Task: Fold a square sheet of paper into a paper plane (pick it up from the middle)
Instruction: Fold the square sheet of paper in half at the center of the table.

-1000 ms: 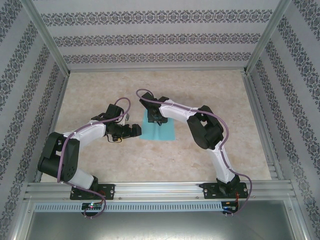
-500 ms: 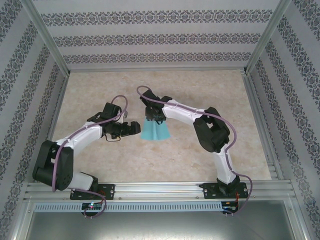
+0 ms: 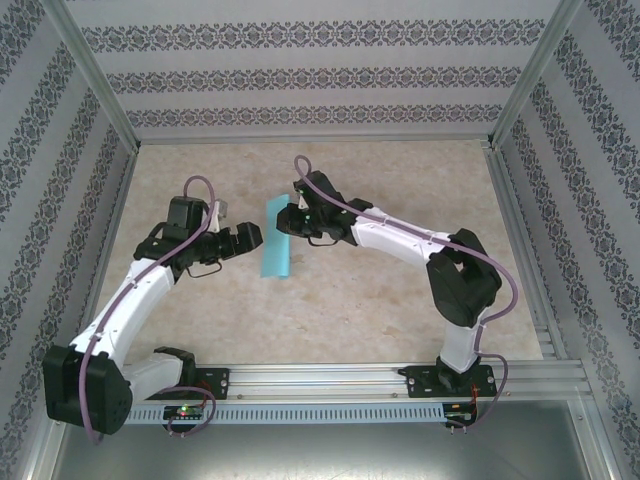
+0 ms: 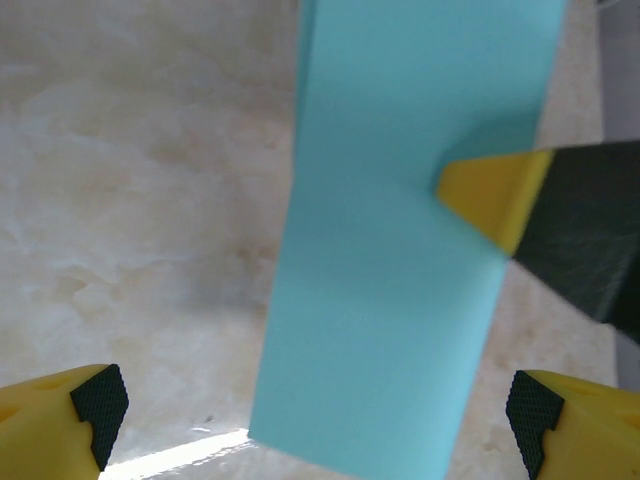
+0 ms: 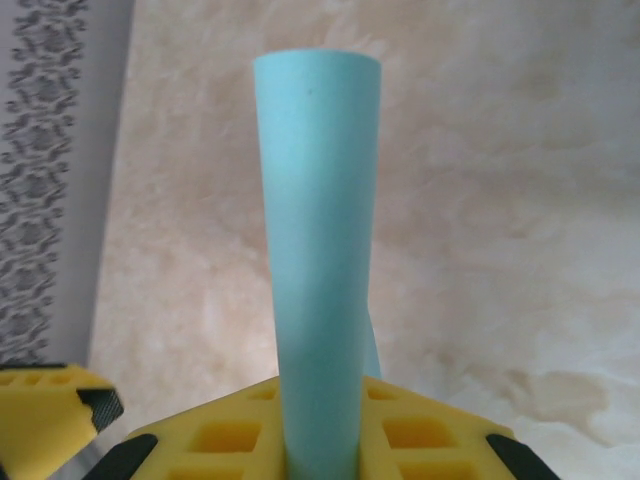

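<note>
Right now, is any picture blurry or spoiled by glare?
Top external: evenly lit and sharp. Left wrist: the sheet of paper is soft-edged, with a glare streak on the table by its lower edge. Right wrist: the paper looms close and soft.

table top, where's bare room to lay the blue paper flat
Free: beige marbled table between the left arm, the right arm and the front rail; the far strip by the patterned back wall; the right edge. Crowded: the middle, where the open left gripper faces the turquoise paper sheet pinched by the right gripper.
</note>
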